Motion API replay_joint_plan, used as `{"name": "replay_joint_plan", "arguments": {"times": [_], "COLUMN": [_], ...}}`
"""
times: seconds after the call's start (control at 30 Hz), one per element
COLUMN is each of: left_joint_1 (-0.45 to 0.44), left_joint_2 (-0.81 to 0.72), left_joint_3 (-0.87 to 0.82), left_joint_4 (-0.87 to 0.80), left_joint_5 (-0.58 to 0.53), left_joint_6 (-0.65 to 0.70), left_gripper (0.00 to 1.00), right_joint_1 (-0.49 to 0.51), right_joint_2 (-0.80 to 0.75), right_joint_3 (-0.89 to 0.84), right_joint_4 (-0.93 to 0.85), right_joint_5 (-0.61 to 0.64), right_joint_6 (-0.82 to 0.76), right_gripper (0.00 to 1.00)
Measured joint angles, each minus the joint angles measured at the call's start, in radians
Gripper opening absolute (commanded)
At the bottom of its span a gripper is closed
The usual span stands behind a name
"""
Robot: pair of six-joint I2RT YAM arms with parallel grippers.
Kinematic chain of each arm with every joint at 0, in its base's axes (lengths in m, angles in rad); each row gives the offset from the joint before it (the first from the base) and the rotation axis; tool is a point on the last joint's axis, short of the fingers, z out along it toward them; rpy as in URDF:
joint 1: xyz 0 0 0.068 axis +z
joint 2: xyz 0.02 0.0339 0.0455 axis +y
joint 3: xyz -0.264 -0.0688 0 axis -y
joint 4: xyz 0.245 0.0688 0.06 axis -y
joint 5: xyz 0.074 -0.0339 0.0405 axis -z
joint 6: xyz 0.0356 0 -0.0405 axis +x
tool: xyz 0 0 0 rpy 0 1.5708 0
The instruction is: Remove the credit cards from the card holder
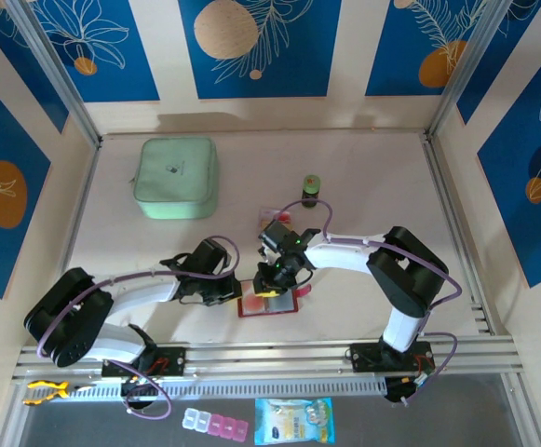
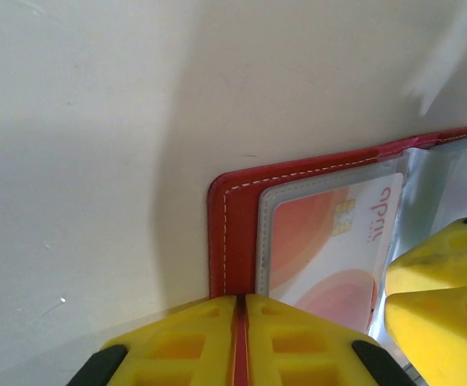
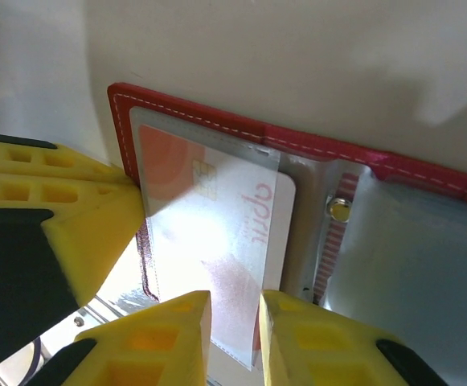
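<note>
- Top view: the holder lies open on the table. The left gripper and right gripper meet over it.
- Left wrist: the left jaws are closed on the holder's red edge, pinning it. A card sits in its clear sleeve.
- Right wrist: the right jaws stand a narrow gap apart over the card's lower edge, with no grip evident. Step in hand: extracting this card. The next move likely calls for pinching that edge and drawing it along the sleeve.
- Card print reads roughly "apri…"; the last letter is unclear.
</note>
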Motion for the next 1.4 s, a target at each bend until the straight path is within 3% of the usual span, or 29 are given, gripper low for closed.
{"name": "replay_joint_plan", "arguments": {"times": [1.0,1.4], "left_joint_1": [0.0,-0.005], "left_joint_2": [0.0,-0.029], "left_joint_3": [0.002,0.081], "left_joint_4": [-0.002,-0.095], "left_joint_5": [0.0,-0.021], "left_joint_6": [0.0,0.037], "left_gripper": [0.12,0.12], "right_joint_1": [0.006,0.007], "right_joint_2": [0.029,0.023], "right_joint_3": [0.014,0.014], "right_joint_4": [-0.041,-0.052], "right_joint_5": [0.04,0.054], "right_joint_6": [-0.002,-0.002], "right_gripper": [0.24,0.24]}}
